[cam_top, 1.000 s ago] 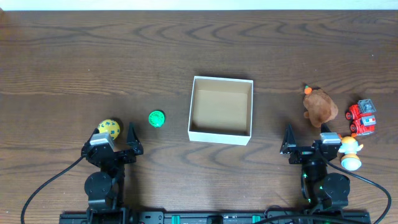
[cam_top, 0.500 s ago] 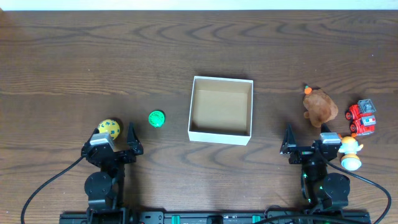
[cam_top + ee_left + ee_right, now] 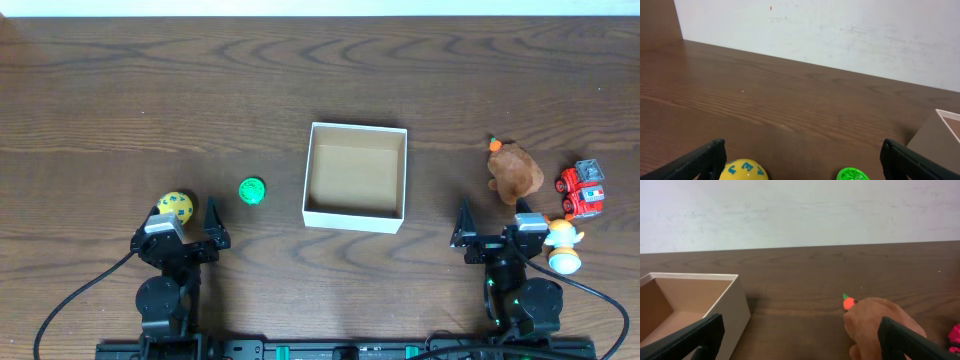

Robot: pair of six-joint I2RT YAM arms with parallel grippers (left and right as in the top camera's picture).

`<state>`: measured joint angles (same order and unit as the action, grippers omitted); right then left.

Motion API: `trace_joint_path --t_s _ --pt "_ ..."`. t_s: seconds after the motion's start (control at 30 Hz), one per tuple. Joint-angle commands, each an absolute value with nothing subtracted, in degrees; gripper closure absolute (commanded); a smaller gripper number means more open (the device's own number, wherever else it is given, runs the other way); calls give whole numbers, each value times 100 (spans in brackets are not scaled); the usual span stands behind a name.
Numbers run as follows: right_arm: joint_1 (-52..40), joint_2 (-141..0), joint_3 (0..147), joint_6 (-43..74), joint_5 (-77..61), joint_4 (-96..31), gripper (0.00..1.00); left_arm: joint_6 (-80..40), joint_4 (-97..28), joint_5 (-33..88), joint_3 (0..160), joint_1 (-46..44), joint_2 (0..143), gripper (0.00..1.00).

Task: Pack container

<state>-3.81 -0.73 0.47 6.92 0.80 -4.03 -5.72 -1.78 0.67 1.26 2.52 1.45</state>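
Observation:
The container [image 3: 355, 213], a white box with a tan inside, stands empty at the table's middle; it also shows in the right wrist view [image 3: 735, 312]. A yellow ball [image 3: 175, 206] and a green disc [image 3: 251, 190] lie left of it, both low in the left wrist view: the ball [image 3: 744, 170] and the disc [image 3: 852, 174]. A brown plush toy [image 3: 515, 170], a red truck [image 3: 582, 188] and a white figure [image 3: 562, 245] lie on the right. My left gripper [image 3: 186, 230] is open and empty, just in front of the ball. My right gripper [image 3: 492, 228] is open and empty, just in front of the plush [image 3: 880, 325].
The wooden table [image 3: 200, 90] stretches wide behind the toys. A white wall [image 3: 840, 30] rises past its far edge. The red truck's edge [image 3: 955, 334] shows at the right wrist view's right side.

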Motion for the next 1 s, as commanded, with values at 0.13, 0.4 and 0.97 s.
trace_joint_path --t_s 0.13,0.4,0.97 --pt "-338 -38 32 615 40 -421 1 -473 -410 -69 23 272 174 2" --pt "-338 -38 32 615 38 -392 1 -473 -410 -71 23 272 174 2" --pt "-338 -427 1033 1197 -355 -1140 1 -884 -1490 106 1387 272 615 2"
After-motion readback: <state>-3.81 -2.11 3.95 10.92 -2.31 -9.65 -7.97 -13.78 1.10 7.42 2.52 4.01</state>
